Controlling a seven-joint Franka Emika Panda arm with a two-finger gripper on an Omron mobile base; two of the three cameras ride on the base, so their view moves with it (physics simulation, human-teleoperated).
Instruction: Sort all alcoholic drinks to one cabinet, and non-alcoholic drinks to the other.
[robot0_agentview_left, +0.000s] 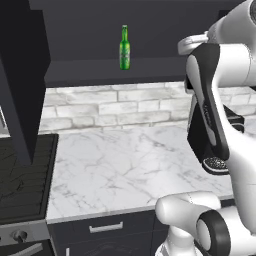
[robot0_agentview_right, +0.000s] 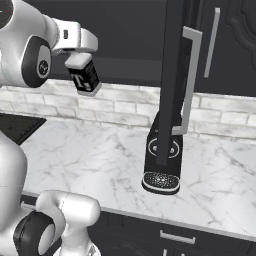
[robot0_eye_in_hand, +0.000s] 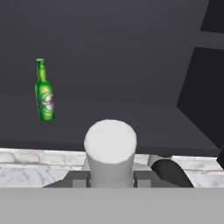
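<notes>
One beer bottle (robot0_agentview_left: 124, 48) upright on cabinet shelf (robot0_agentview_left: 115, 67), upper centre of left base view; upper left in hand view. Gripper (robot0_agentview_right: 86, 82) upper left of right base view, clenched on squat pale bottle (robot0_eye_in_hand: 109, 151), black label showing, raised above marble worktop (robot0_agentview_left: 125, 165). Open cabinet door (robot0_agentview_right: 172, 75) centre, silver handle (robot0_agentview_right: 189, 80).

White rounded arm (robot0_agentview_left: 220, 55), dark joints
</notes>
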